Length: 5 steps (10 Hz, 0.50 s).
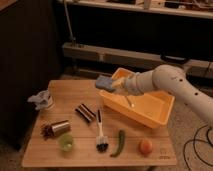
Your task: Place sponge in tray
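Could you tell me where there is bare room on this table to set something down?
The back strip of the table, between the crumpled grey item and the tray, is bare. The front row, can, green cup, brush, pepper, is crowded. The claw holds the sponge at the tray's left corner.

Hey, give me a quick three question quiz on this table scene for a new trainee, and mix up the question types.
1. True or false: the sponge already lies inside the yellow tray.
2. What lies on the table between the dish brush and the round orange fruit? A) a spoon B) a green pepper C) a book
3. Fill in: the gripper, up by the tray's left corner, holds the ____.

Key: 1 false, the sponge is held in the air at the tray's edge; 2 B; 3 sponge.
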Available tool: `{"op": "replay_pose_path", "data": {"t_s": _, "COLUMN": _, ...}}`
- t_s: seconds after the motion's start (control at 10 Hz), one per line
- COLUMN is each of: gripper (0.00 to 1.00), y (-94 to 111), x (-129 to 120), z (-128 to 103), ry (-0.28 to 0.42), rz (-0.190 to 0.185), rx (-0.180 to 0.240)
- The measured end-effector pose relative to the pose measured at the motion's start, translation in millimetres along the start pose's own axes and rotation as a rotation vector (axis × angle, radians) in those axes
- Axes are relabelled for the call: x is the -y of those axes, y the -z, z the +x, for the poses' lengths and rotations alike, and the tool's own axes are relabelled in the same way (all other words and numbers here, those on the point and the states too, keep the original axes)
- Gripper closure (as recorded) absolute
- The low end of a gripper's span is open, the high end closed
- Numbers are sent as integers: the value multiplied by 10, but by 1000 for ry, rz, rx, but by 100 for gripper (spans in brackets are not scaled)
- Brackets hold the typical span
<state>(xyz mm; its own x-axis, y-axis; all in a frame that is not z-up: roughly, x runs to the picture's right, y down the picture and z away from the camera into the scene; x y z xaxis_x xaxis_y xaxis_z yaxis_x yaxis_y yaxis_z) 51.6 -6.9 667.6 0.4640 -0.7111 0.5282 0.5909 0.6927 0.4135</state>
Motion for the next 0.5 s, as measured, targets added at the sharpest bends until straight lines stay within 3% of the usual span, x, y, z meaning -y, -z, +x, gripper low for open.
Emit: {"op": "replay_pose_path", "data": {"t_s": 0.5, "gripper": 100, "y": -2, "x": -20, "z": 24, "ry": -1, "rz": -3, "rx": -7}}
